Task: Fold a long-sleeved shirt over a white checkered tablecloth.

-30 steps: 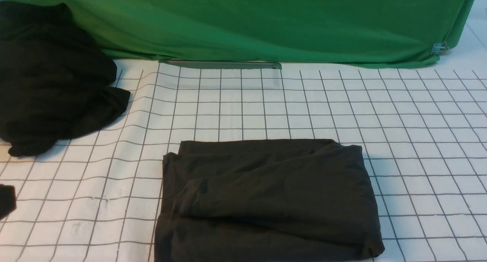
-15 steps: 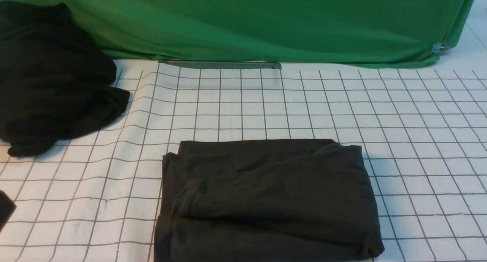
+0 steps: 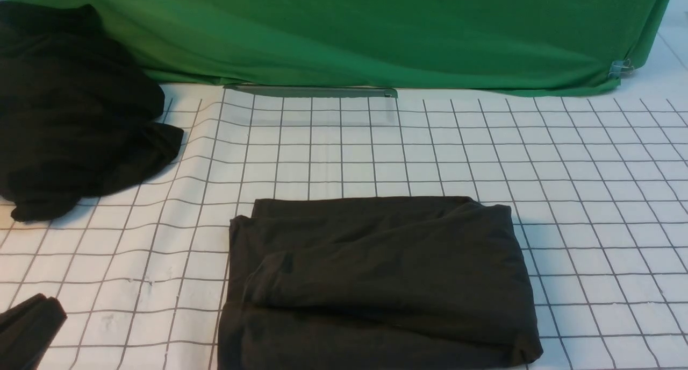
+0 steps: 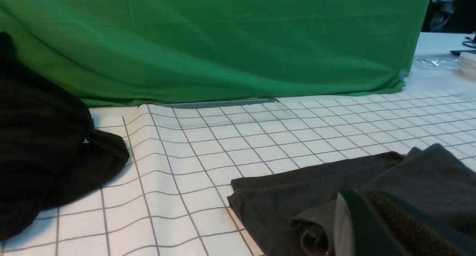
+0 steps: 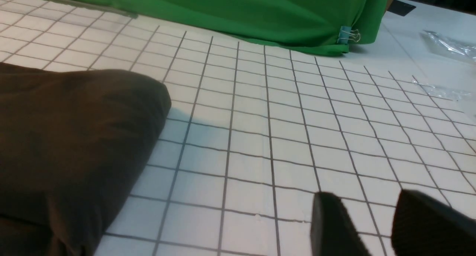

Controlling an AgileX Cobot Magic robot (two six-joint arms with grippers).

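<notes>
1. The green fabric [image 3: 376, 31] hangs as a backdrop across the far side, from 10 to 2 o'clock; it carries no writing.
2. The white checkered tablecloth [image 3: 591, 198] covers the table, rippled toward 9 o'clock and flat elsewhere; bare white table shows past its far right corner.
3. The long-sleeved shirt [image 3: 381, 278] lies folded into a rough rectangle on the tablecloth at 6 o'clock, with no print or label showing (any lettering is turned inside the folds).
4. A deeper-black garment [image 3: 70, 112] sits crumpled at 10 o'clock, well apart from the shirt.
5. A grey strip [image 3: 312, 92] lies along the tablecloth's far edge at 12 o'clock.
6. The left gripper [image 3: 27, 329] pokes in at 8 o'clock, jaws closed on nothing, clear of the shirt.
7. The right gripper [image 5: 375, 226] hovers over bare grid beside the shirt's right edge, its fingers parted and empty.
8. A binder clip [image 5: 345, 34] pinches the backdrop's corner at 2 o'clock.
</notes>
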